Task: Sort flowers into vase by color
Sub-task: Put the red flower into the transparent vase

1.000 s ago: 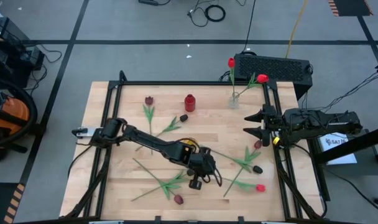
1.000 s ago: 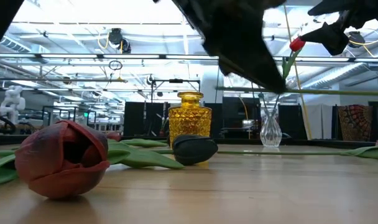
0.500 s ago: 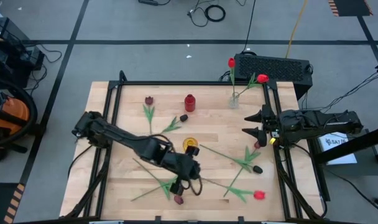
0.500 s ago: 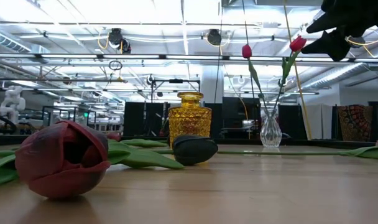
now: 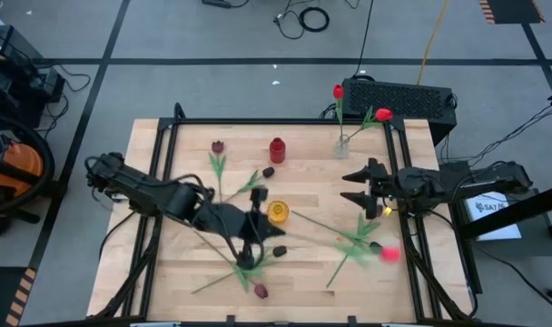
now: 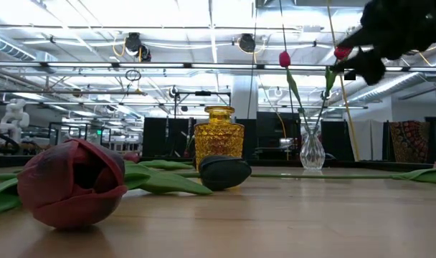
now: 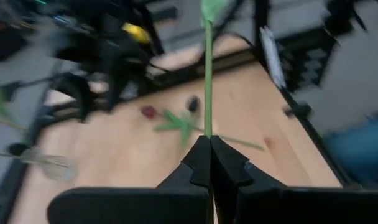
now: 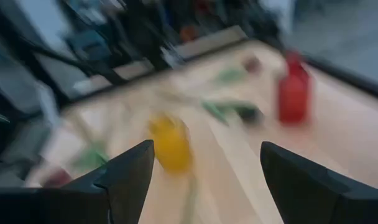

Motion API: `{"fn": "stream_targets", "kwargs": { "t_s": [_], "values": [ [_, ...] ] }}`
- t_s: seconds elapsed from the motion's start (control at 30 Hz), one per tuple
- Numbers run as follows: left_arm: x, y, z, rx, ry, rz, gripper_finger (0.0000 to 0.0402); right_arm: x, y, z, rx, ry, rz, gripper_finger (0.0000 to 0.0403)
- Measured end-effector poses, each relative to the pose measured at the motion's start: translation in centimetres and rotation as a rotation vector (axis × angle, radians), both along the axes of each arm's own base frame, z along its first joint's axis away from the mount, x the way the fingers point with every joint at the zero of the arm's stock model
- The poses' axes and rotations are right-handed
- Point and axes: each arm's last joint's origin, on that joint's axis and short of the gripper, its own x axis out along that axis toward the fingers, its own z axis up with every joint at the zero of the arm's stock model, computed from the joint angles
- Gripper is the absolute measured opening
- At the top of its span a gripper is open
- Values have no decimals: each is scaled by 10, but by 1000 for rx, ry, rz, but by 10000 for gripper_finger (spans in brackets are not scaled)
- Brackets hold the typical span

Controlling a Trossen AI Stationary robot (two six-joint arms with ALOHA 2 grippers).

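Dragging the red tulip point(image 5: 389, 254) up and away from the near edge since a moment ago, swinging the arm back leftward across the table point(image 5: 167, 272). Clamping the left gripper point(image 7: 209, 144) tight on its thin green stem point(image 7: 207, 74). Holding the right gripper point(image 5: 347, 185) wide and empty over the right side. Judging it light, springy and floppy, so gripping near the stem's bottom end, never the soft head. Counting three vases: red vase point(image 5: 277, 150), yellow vase point(image 5: 278, 212) and clear vase point(image 5: 341, 147). Spotting two standing tulips point(image 5: 338, 91) there, and at least four loose tulips point(image 5: 218, 146) lying about.
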Motion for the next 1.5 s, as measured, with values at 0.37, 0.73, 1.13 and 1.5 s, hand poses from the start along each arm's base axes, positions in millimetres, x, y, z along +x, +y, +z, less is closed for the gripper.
{"fn": "stream_targets", "kwargs": {
  "t_s": [0.37, 0.73, 1.13, 1.5],
  "values": [
    [1, 19, 36, -15, -271, 77, 1, 18, 16, 21, -143, -510, 164, 286],
    [38, 24, 20, -21, -355, 140, 1, 41, 55, 51, -371, -734, 212, 274],
    [44, 20, 6, 0, -323, 177, 1, 60, 86, 79, -493, -714, 116, 184],
    [44, 20, 5, 10, -317, 183, 1, 58, 89, 80, -511, -715, 105, 20]
  ]
}}
